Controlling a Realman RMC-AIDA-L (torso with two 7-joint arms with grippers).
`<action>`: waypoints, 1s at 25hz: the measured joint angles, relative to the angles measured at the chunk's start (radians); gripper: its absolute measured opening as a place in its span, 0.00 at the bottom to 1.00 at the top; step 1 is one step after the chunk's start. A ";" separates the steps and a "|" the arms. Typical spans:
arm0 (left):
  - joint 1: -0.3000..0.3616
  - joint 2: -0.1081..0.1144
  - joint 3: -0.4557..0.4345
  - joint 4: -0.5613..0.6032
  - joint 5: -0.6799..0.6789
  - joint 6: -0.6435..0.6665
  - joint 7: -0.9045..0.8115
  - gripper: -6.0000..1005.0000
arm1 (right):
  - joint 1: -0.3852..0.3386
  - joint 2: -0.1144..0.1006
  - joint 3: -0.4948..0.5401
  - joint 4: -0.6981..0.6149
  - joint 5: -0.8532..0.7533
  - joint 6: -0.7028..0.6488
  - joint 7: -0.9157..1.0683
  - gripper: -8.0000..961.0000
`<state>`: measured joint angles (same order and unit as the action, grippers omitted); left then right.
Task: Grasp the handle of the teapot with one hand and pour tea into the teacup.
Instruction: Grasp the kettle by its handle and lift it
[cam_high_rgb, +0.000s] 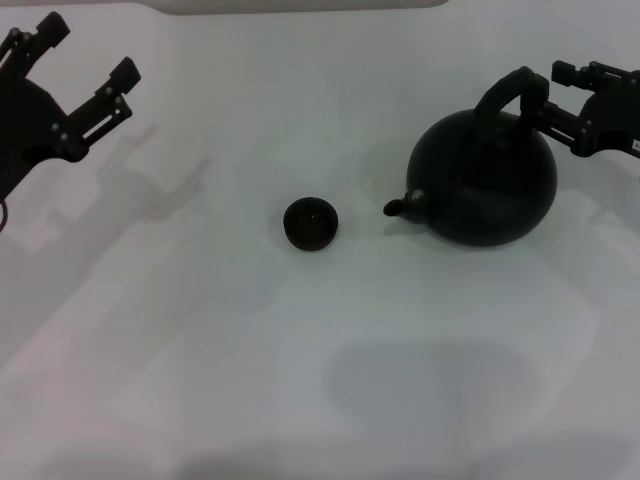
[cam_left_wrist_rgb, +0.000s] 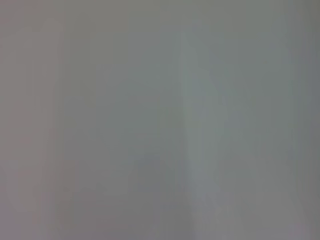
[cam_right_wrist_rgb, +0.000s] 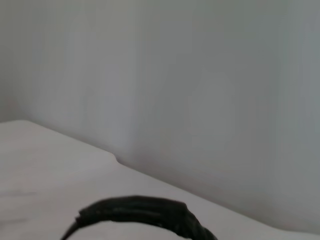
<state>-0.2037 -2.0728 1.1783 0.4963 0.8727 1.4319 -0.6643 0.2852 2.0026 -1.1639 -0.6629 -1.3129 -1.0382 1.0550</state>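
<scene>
The round matte black teapot (cam_high_rgb: 483, 180) stands on the white table at the right, its short spout (cam_high_rgb: 400, 206) pointing toward the tiny black teacup (cam_high_rgb: 311, 222) near the middle. Its arched black handle (cam_high_rgb: 512, 90) rises over the body and also shows as a dark arc handle (cam_right_wrist_rgb: 140, 211) in the right wrist view. My right gripper (cam_high_rgb: 553, 98) is open at the handle's right end, one finger above and one below it, fingertips just reaching the loop. My left gripper (cam_high_rgb: 88, 50) hangs open at the far left, well away from both.
The white table (cam_high_rgb: 320, 360) spreads wide in front of the teacup and teapot, and its far edge (cam_high_rgb: 300, 8) runs along the back. The left wrist view shows only a plain grey surface.
</scene>
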 joint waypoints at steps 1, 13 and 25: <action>-0.002 0.000 0.000 -0.001 0.000 0.000 0.002 0.87 | 0.001 0.001 0.000 0.004 0.001 0.011 0.000 0.61; -0.016 0.002 0.000 -0.007 0.001 -0.020 0.025 0.87 | 0.004 0.005 0.003 0.030 0.014 0.066 -0.042 0.49; -0.030 0.002 0.000 -0.010 0.007 -0.037 0.025 0.87 | 0.019 0.007 -0.004 0.057 0.048 0.040 -0.112 0.17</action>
<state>-0.2341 -2.0709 1.1780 0.4864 0.8793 1.3944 -0.6395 0.3046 2.0098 -1.1680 -0.6063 -1.2651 -0.9980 0.9431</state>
